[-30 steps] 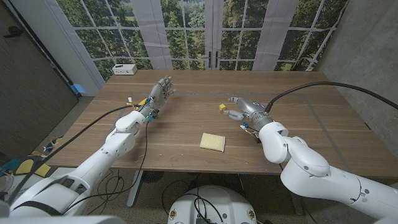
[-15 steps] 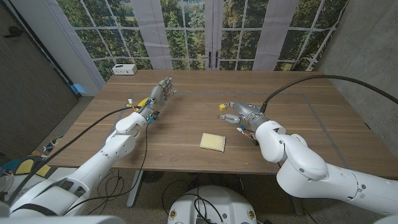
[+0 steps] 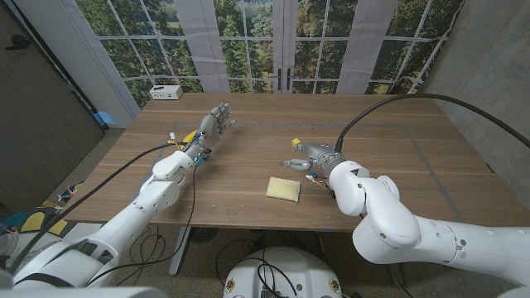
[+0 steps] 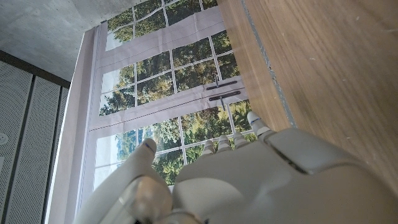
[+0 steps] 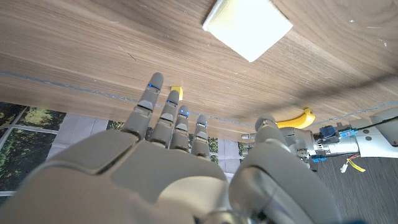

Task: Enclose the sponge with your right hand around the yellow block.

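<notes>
Right hand: right hand [image 3: 305,156] hovers low over the tabletop [image 3: 248,165], fingers spread and holding nothing, between the yellow block and the sponge.
Sponge: the pale yellow sponge [image 3: 283,189] lies flat near the front edge of the tabletop, just beside the right hand on the robot's side, not touched; the right wrist view shows it as a light square [image 5: 247,20] past the fingers [image 5: 163,112].
Yellow block: small yellow block [image 3: 295,142] sits just beyond the right hand, apart from it and from the sponge.
Step in hand: by my reading, the approach; the hand is closing in but nothing has been enclosed yet.
Next move: it looks like the hand needs to come down over the sponge and curl round it, keeping clear of the block so as not to knock it away.
Left hand: left hand [image 3: 213,124] is held up well off to the other side, fingers apart, empty.
Further off: a banana [image 3: 188,136] lies by the left wrist; a white box [image 3: 166,92] sits at the far corner.
</notes>
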You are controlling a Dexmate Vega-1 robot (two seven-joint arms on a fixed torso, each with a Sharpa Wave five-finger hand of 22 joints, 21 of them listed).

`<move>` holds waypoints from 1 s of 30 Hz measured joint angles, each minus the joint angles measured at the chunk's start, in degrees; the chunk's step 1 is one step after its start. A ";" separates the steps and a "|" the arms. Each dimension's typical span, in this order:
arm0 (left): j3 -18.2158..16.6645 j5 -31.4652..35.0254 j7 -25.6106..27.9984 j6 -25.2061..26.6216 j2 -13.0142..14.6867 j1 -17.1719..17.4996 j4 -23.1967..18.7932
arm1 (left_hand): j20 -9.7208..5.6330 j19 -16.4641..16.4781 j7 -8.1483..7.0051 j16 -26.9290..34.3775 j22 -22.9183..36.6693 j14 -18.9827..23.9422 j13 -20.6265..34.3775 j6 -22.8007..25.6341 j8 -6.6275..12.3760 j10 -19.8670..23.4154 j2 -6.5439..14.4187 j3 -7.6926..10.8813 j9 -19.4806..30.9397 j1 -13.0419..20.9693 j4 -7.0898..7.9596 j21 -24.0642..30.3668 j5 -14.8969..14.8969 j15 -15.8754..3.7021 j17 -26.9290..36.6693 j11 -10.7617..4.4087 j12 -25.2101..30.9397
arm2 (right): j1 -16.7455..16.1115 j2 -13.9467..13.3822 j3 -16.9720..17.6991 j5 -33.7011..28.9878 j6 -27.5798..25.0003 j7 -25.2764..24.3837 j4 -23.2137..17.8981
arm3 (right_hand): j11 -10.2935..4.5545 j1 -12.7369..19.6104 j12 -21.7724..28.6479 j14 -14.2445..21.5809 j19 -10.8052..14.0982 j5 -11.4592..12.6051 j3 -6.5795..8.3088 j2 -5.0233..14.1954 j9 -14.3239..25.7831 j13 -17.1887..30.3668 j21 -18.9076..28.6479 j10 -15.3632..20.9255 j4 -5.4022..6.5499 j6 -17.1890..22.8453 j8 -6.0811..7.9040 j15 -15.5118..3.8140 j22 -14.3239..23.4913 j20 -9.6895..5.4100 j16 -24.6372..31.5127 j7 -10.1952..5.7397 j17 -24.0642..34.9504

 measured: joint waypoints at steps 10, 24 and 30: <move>-0.01 -0.10 -0.83 -0.53 -0.56 -0.78 1.42 | -0.01 0.00 0.01 0.00 0.00 0.00 0.00 0.00 0.00 0.00 0.00 0.00 0.00 0.00 0.00 0.00 0.00 0.00 0.00 0.00 0.00 | -1.87 4.18 0.51 -17.38 3.33 17.77 4.10 | -0.68 -1.10 -0.25 2.86 6.64 0.22 -0.94 -1.11 0.30 0.00 1.62 -1.09 0.00 -1.53 -0.22 0.40 0.00 0.35 0.00 -0.71 -0.36; -0.10 -0.26 -1.83 -1.66 -1.04 -1.33 2.55 | 0.12 -0.14 0.01 0.00 0.00 0.21 0.00 -0.01 0.00 0.00 0.00 0.00 -0.01 0.00 0.00 -0.44 0.00 0.21 0.00 -0.01 0.00 | -22.59 23.75 20.51 -45.43 25.29 31.29 14.07 | -1.51 -2.08 -0.25 3.17 6.87 0.45 -1.64 -2.08 0.29 0.00 1.37 -1.92 0.26 -1.83 -0.22 0.72 0.00 0.58 0.00 -1.02 -0.36; -0.29 -0.28 -1.83 -1.75 -0.93 -0.90 2.28 | 0.33 -0.09 0.01 0.00 0.00 0.01 0.00 -0.01 0.00 0.00 0.00 0.00 -0.01 0.00 0.00 -0.44 0.00 0.42 0.00 -0.01 0.00 | -24.40 25.78 21.98 -53.14 32.75 32.72 14.89 | -1.61 -2.84 -0.25 3.70 8.22 0.45 -2.22 -2.85 0.29 -0.01 1.37 -2.02 -0.01 -1.83 0.05 0.18 0.00 0.05 -0.29 -1.01 -0.35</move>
